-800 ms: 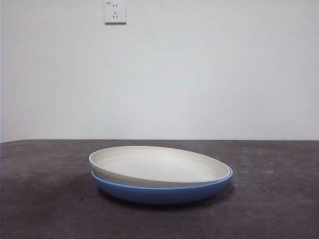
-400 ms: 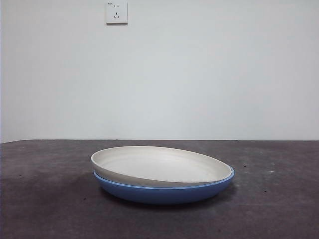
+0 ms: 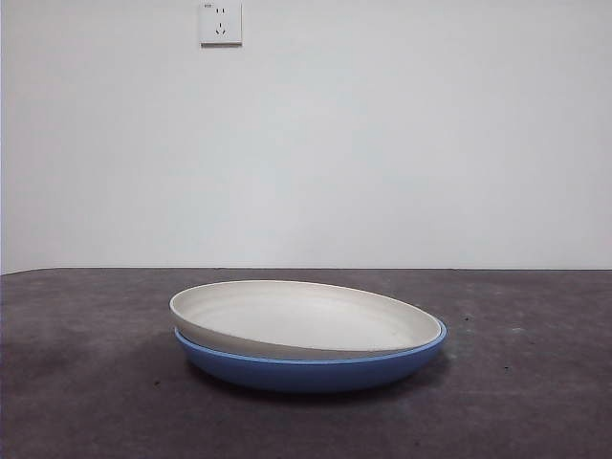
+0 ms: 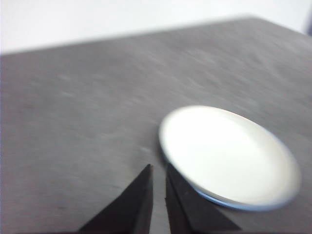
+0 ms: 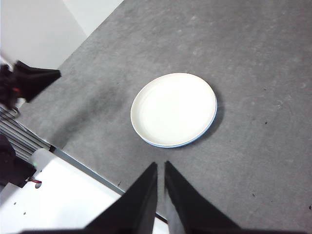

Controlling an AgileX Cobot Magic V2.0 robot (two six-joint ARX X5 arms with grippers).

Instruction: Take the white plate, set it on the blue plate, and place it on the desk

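Note:
The white plate (image 3: pixel 306 318) lies inside the blue plate (image 3: pixel 316 369) on the desk (image 3: pixel 86 382), slightly tilted and shifted to the left of it. In the left wrist view the white plate (image 4: pixel 226 156) shows blurred, with a thin blue rim (image 4: pixel 234 204) under it. My left gripper (image 4: pixel 158 173) is shut and empty, above the desk some way off the stack. In the right wrist view the white plate (image 5: pixel 173 108) covers the blue plate (image 5: pixel 207 127). My right gripper (image 5: pixel 161 168) is shut, empty, high above the desk.
A wall socket (image 3: pixel 220 23) sits on the white wall behind. The right wrist view shows the other arm (image 5: pixel 27 80) and a white base (image 5: pixel 63 195) by the desk's edge.
None on the desk: the stacked plates stay where they were; only the picture shifts slightly.

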